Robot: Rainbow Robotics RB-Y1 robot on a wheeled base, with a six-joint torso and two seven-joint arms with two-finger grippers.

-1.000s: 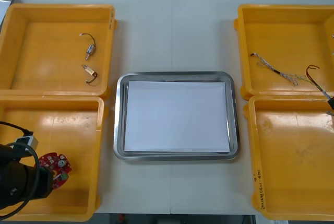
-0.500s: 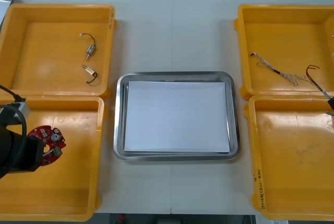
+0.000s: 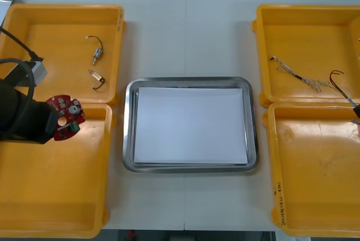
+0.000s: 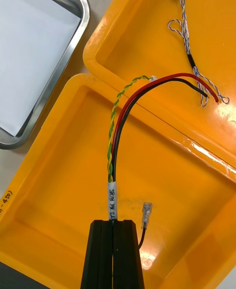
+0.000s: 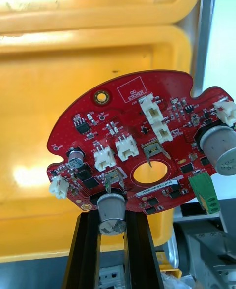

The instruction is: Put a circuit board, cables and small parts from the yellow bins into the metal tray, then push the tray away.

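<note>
Clamped on the lower edge of the round red circuit board (image 5: 142,136) by the left gripper (image 5: 112,220), black fingers (image 5: 87,254) parted only by the component between them. Held up above the near left yellow bin (image 3: 56,196), close to its far rim, left of the metal tray (image 3: 129,140) on the tabletop (image 3: 185,33). In the far left bin (image 3: 50,78), two small metal parts (image 3: 97,55). Over the near right bin (image 3: 315,196), right gripper (image 4: 116,225) closed, seemingly pinching a red, black and yellow-green cable (image 4: 123,117) at its white label. In the far right bin (image 3: 304,27), a blue and white cable (image 4: 189,48).
</note>
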